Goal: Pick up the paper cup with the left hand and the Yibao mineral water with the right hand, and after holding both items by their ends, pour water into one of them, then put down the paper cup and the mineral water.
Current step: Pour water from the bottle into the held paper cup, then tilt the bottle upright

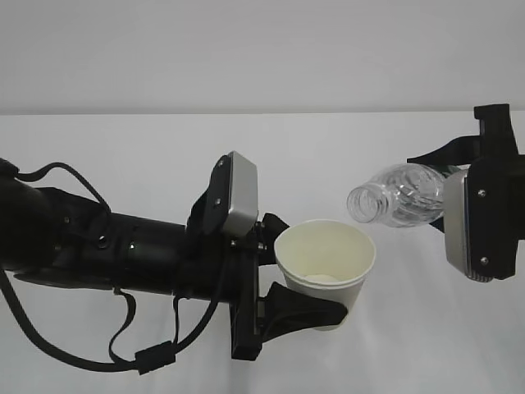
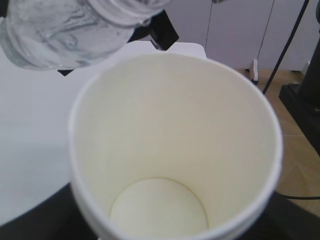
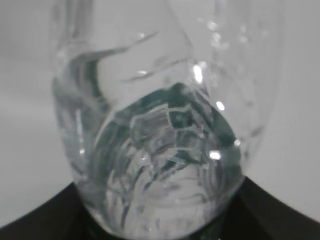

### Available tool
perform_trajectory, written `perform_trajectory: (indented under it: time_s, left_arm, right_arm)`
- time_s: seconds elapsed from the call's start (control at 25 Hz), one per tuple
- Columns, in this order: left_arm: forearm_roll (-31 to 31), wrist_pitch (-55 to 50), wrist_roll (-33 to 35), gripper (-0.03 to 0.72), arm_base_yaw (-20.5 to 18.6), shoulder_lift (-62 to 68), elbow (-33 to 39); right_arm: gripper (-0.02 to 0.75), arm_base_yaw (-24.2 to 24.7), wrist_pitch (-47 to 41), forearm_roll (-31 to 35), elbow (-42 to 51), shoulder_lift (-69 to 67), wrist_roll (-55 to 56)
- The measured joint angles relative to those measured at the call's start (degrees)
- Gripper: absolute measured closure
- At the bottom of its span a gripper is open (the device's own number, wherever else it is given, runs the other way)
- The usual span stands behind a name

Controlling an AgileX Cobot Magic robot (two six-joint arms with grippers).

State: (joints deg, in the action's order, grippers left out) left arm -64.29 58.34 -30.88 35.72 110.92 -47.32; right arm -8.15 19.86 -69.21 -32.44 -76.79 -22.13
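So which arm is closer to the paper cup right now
Left. Its end effector grips the paper cup; the right arm holds the bottle tilted above the rim, apart from the cup.

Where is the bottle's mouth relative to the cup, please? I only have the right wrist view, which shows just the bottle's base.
Observer: The bottle lies nearly level, its open mouth just above the cup rim on the right side.
Operator: Is the cup held upright?
Observer: Roughly; it leans slightly, clamped low in the left gripper.
Operator: Any water inside it?
Observer: The left wrist view shows a dry-looking bottom.
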Motion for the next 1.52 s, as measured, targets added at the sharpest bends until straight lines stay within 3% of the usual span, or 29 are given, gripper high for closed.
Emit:
perform_trajectory:
  time_s: [1.52]
  left_arm:
    - [0.04, 0.54, 0.0, 0.204, 0.0, 0.0, -0.12]
  right_arm:
    - [0.293, 0.0, 0.0, -7.32, -2.18, 0.0, 0.92]
